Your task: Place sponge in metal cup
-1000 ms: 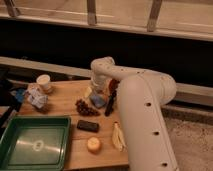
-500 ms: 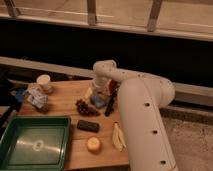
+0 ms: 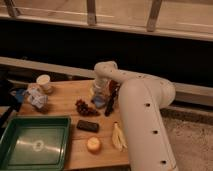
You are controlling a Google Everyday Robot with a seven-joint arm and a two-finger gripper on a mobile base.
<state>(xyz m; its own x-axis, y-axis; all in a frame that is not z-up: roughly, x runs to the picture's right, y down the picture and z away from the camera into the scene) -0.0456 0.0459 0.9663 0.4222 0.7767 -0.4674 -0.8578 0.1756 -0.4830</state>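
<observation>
My gripper (image 3: 102, 94) hangs at the end of the white arm, low over the middle back of the wooden table (image 3: 65, 107). The light-blue sponge (image 3: 99, 100) shows right at the gripper's tip, just above the table top. I cannot tell whether it is held or resting. A small dark lumpy thing (image 3: 85, 108) lies just left of the sponge. I cannot tell whether it is the metal cup, and no shiny cup shows clearly elsewhere.
A flat black block (image 3: 87, 126), a round yellow item (image 3: 93, 145) and a banana (image 3: 118, 136) lie at the front. A green tray (image 3: 35, 145) fills the front left. A white paper cup (image 3: 44, 82) and a crumpled bag (image 3: 35, 96) stand at the back left.
The gripper has moved slightly down with the light-blue sponge still at its tip. Nothing else on the table has moved.
</observation>
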